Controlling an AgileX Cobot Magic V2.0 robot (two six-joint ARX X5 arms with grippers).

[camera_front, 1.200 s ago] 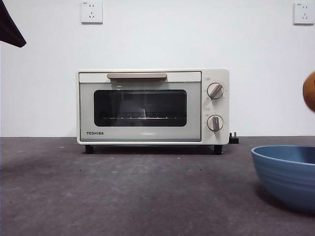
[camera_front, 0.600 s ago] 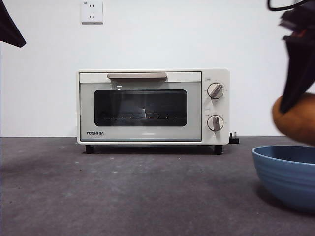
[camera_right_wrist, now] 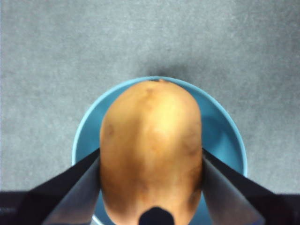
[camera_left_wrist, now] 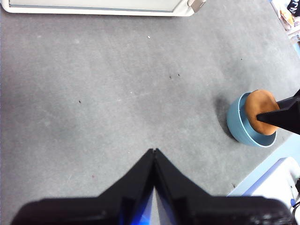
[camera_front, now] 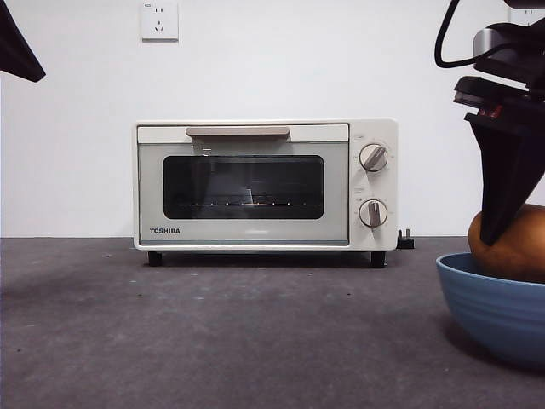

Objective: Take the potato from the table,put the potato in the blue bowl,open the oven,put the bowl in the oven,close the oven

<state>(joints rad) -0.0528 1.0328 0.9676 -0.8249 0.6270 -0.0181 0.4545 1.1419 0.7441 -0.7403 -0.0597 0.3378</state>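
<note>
Now that the smooth orange-brown potato (camera_front: pixel 515 247) has sunk into the ribbed blue bowl (camera_front: pixel 494 311), the right pincer (camera_right_wrist: pixel 151 161), clamped on it, can release; the left pincer (camera_left_wrist: pixel 154 152) waits, pressed together.

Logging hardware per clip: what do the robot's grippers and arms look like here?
Both grippers have matte black, wedge-shaped jaws tapering to points. The right gripper hangs from a black wrist block with a grey metal housing, a small red detail and a looping black cable. The left gripper shows a blue glint at its base.

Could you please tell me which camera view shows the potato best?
The right wrist view: the potato fills it, clamped by the right gripper over the bowl. The front view crops it; the left wrist view shows it small.
</note>
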